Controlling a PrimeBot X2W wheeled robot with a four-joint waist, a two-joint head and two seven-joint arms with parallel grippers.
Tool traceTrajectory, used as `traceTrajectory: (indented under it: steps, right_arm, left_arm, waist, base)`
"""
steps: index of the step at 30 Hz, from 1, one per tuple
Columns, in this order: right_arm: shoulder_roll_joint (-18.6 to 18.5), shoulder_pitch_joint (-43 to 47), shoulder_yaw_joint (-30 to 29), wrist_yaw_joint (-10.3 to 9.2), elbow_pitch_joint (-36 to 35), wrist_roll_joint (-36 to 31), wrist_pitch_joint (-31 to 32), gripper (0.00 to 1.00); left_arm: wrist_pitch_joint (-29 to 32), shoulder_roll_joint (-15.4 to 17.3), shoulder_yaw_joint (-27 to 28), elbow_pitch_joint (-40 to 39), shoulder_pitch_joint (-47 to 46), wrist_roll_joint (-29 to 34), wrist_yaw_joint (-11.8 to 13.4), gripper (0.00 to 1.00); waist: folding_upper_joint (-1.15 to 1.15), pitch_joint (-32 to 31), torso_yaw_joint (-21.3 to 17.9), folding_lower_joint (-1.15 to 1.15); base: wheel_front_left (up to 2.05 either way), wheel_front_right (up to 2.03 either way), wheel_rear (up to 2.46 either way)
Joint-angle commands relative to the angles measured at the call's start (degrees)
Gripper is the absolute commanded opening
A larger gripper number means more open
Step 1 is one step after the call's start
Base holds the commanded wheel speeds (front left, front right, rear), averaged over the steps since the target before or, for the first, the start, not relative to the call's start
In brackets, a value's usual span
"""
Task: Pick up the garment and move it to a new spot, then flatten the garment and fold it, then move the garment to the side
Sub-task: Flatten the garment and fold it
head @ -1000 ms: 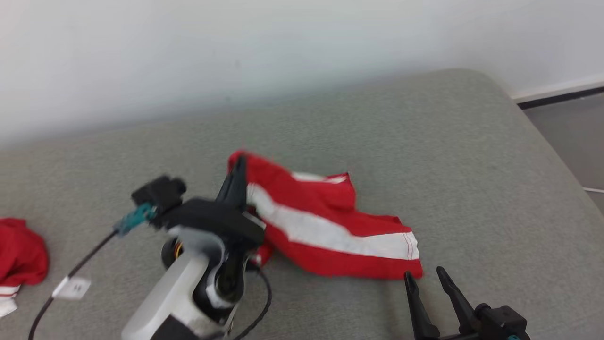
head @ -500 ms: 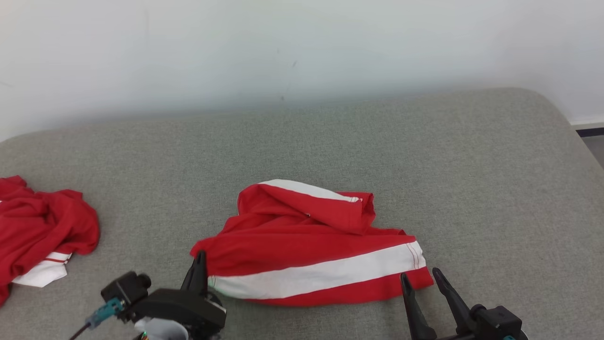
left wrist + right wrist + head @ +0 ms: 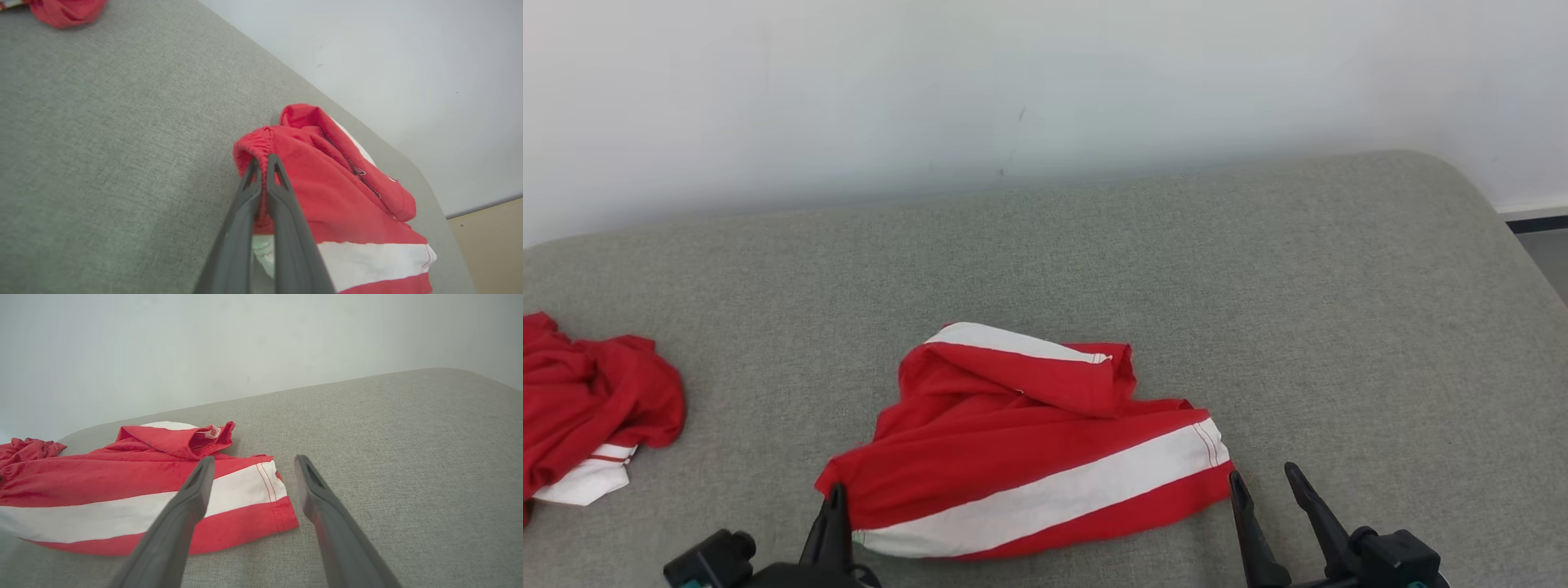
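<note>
With the left end effector [image 3: 264, 161] clamped on the red white-striped fabric garment [image 3: 1029, 457], the right end effector [image 3: 253, 465], jaws apart just beside its hem, should pinch there and pull taut.

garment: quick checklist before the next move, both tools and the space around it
1. Left tool shut on garment: ok, it pinches the gathered corner.
2. Right tool open: ok, fingers spread wide.
3. Right tool gripping garment: not ok, it sits by the striped end and grips nothing.
4. Garment flat: not ok, its far part is folded over.
5. Bare cushion to spread on: ok, bare to the right and behind.
6. Other garment apart: ok, off to the left, not touching.
</note>
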Motion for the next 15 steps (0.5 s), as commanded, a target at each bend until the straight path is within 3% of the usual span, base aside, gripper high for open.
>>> traceTrajectory:
  steps: [1,8,15]
  right_arm:
    - [-0.04,0.38,-0.15,-0.13,-0.27,0.23,-0.28,1.00]
    - [0.25,-0.03,-0.65,-0.13,-0.58,0.16,-0.28,1.00]
    - [0.56,-1.53,0.44,-0.13,-0.41,0.17,-0.28,1.00]
  left_arm:
    - [0.06,0.99,0.05,-2.21,1.77,0.60,0.92,0.00]
    - [0.85,2.30,-0.63,-9.17,3.63,1.22,2.58,0.00]
    - [1.26,-0.09,-2.34,1.41,-6.12,4.02,1.31,0.00]
  waist:
    - [0.00,0.23,-0.08,0.00]
    - [0.00,1.01,-0.11,0.00]
    - [0.00,2.13,-1.05,0.00]
  base:
    - [0.00,0.00,0.00]
    - [0.00,0.00,0.00]
    - [0.00,0.00,0.00]
